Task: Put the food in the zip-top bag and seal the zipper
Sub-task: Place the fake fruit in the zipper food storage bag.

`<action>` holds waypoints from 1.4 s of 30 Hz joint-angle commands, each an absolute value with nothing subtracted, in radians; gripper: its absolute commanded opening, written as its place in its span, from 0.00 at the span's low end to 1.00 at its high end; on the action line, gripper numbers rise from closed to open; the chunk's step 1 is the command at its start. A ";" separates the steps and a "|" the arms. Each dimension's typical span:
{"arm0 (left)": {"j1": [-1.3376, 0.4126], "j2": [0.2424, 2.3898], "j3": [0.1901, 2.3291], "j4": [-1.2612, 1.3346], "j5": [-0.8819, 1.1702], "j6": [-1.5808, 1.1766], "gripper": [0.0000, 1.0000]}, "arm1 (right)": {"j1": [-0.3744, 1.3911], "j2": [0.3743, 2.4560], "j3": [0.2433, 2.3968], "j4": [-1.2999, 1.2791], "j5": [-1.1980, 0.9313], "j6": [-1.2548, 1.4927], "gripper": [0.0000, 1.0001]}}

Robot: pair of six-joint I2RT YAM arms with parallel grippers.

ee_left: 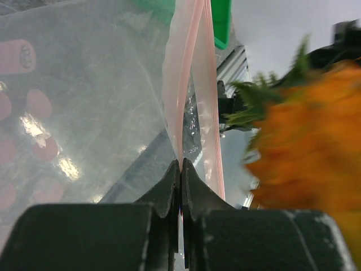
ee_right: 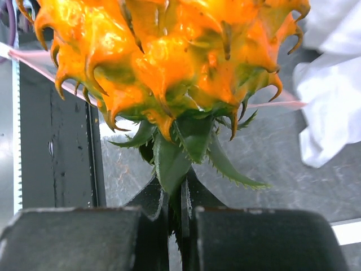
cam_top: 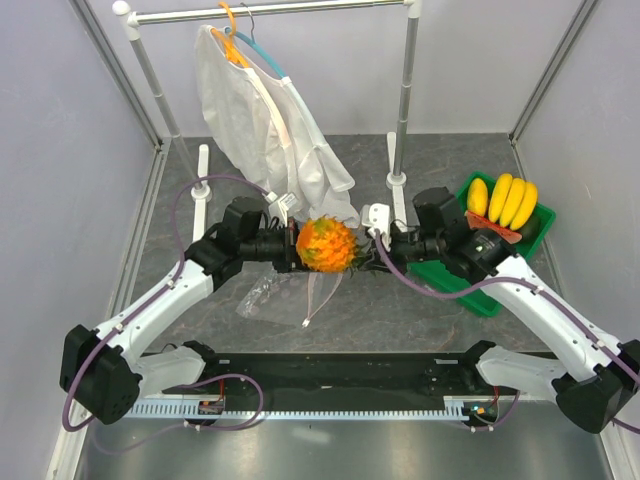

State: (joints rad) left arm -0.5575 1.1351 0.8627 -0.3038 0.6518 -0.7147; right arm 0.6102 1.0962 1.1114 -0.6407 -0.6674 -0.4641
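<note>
My right gripper (cam_top: 366,243) is shut on the green leaves (ee_right: 180,155) of the orange pineapple (cam_top: 326,244), holding it above the table between the two arms; it fills the right wrist view (ee_right: 169,51). My left gripper (cam_top: 293,248) is shut on the pinkish zipper strip (ee_left: 181,101) of the clear zip-top bag (cam_top: 285,292), which hangs below it; the blurred pineapple (ee_left: 310,141) is just right of the bag mouth. The yellow banana bunch (cam_top: 503,200) and red watermelon slice (cam_top: 490,226) lie in the green tray (cam_top: 470,290). The small yellow piece is in the tray too.
A white garment (cam_top: 265,125) hangs on a rack (cam_top: 270,12) behind the grippers, its hem close to the pineapple. Rack bases stand at the back (cam_top: 201,185). A black rail (cam_top: 340,375) runs along the near edge.
</note>
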 commanded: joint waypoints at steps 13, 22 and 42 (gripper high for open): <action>-0.476 1.111 0.811 -0.141 0.828 -0.859 0.02 | 0.689 1.061 0.905 -0.633 -0.494 -0.526 0.00; -0.459 1.108 0.833 -0.160 0.805 -0.834 0.02 | 0.748 1.124 0.933 -0.839 -0.393 -0.670 0.00; -0.471 1.089 0.827 -0.190 0.782 -0.811 0.02 | 0.804 1.400 1.259 -0.977 -0.425 -0.395 0.00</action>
